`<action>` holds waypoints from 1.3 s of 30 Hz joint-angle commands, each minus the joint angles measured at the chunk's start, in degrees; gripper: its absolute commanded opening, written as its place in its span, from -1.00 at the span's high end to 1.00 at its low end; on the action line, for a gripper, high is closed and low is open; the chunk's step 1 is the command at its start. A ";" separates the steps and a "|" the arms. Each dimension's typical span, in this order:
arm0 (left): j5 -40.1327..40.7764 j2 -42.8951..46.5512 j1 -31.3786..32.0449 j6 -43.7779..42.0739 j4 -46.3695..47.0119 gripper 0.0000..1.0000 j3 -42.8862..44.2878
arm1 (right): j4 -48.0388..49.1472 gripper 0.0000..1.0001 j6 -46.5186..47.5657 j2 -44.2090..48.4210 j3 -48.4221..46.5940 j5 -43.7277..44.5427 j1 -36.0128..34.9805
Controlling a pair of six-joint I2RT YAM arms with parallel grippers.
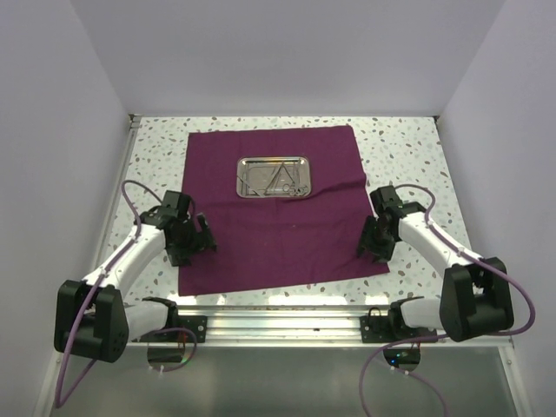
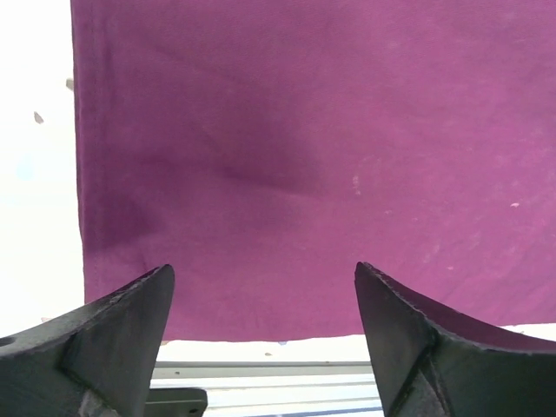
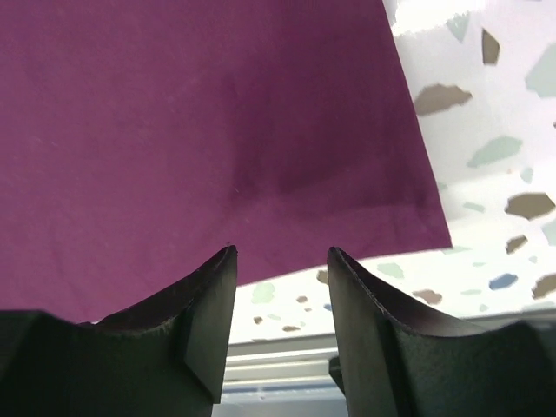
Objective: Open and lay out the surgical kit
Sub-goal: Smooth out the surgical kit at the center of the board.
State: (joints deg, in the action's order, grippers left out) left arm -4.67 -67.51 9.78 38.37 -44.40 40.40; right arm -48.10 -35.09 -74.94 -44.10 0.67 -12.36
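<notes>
The surgical kit lies opened out: a plum cloth [image 1: 278, 226] is spread flat on the speckled table. A small steel tray [image 1: 274, 159] sits on the cloth's far middle with thin silver instruments [image 1: 276, 180] inside it. My left gripper [image 1: 193, 243] hovers over the cloth's near left corner, open wide with nothing between its fingers. The left wrist view shows that gripper [image 2: 265, 278] above the cloth [image 2: 304, 156] and its near edge. My right gripper [image 1: 375, 243] hangs at the near right corner. Seen from its wrist, the right gripper [image 3: 282, 252] is narrowly open and empty, just over the cloth [image 3: 191, 130] edge.
White walls close in the speckled table [image 1: 408, 148] at the left, back and right. A metal rail [image 1: 278, 317] holding both arm bases runs along the near edge. Bare tabletop [image 3: 486, 130] borders the cloth on the right.
</notes>
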 commanded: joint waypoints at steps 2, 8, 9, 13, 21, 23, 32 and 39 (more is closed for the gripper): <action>1.32 1.06 1.55 5.04 4.58 -0.71 -3.22 | 7.31 0.02 -3.23 -1.26 1.03 -0.22 -0.29; 3.26 -1.30 4.54 7.51 7.66 -0.52 -4.45 | 10.48 0.20 -2.09 -2.84 1.38 1.18 -0.30; 4.04 -2.10 5.07 8.12 8.19 -0.42 -4.54 | 10.74 0.23 -2.00 -3.19 1.82 1.44 -0.21; 4.49 -5.53 9.71 10.14 9.86 -0.02 -5.51 | 11.97 0.40 -2.35 -3.46 4.28 1.27 -0.47; 8.27 -12.38 17.46 13.66 11.88 0.22 -7.26 | 15.75 0.57 -5.51 -3.02 10.69 0.30 -1.61; 8.44 -12.48 19.04 14.27 12.23 0.35 -8.32 | 16.37 0.61 -6.39 -3.72 11.40 -0.22 -1.88; 9.85 -8.98 23.79 17.96 7.67 1.00 -9.55 | 9.79 1.00 -9.82 5.03 12.90 -0.14 -4.87; 8.80 -1.49 27.48 22.80 1.26 1.00 -9.38 | -3.74 1.00 -8.77 14.37 9.56 2.94 -4.87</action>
State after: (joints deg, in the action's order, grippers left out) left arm 5.87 -69.89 35.46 57.36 -36.12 32.71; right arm -43.09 -43.53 -63.90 -32.51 1.13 -16.97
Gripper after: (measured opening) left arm 0.011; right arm 0.010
